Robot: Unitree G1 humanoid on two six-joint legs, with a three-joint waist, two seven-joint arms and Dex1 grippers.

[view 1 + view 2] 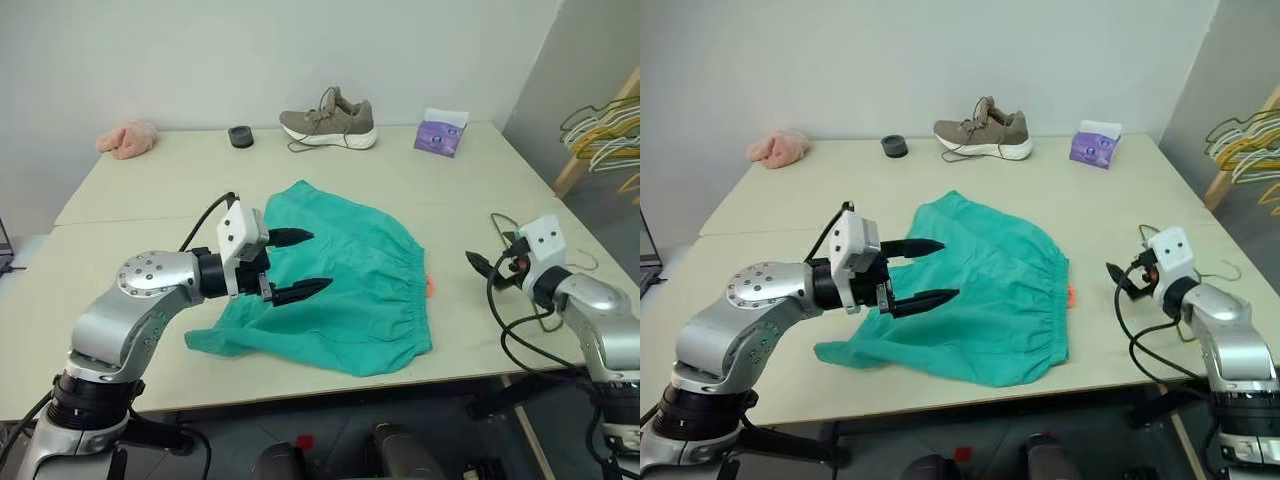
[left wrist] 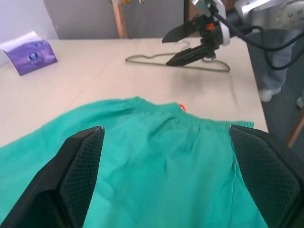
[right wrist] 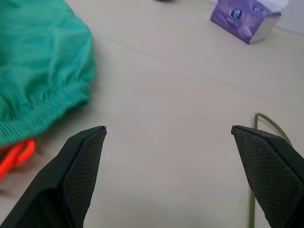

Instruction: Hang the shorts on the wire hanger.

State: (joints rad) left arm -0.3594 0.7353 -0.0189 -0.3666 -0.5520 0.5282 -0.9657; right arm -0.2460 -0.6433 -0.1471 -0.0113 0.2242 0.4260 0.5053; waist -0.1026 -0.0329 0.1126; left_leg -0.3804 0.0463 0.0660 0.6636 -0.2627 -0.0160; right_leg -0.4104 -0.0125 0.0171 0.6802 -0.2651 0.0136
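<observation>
Lying flat mid-tabletop (image 1: 120,200): shorts (image 1: 350,300), waistband toward the robot's right. Left end effector (image 1: 300,265) released, empty, hovering over their left part. Wire hanger (image 2: 178,61) on the tabletop's right edge, directly beneath the right end effector (image 2: 183,45), released, the nearer arm.

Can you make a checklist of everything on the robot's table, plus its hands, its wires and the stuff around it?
Surface: pale table, two tops joined by a seam.
Job's things: teal shorts lying flat, orange drawstring end at the waistband; wire hanger flat on the table near the right side.
Clutter: shoe, purple tissue pack, pink cloth, small black ring, all along the far edge.
Grippers: left gripper open over the shorts, holding nothing; right gripper open over the hanger, holding nothing.
Cables: black cables on both wrists.
Surroundings: plain wall; bunched hangers on a wooden rack at right.
</observation>
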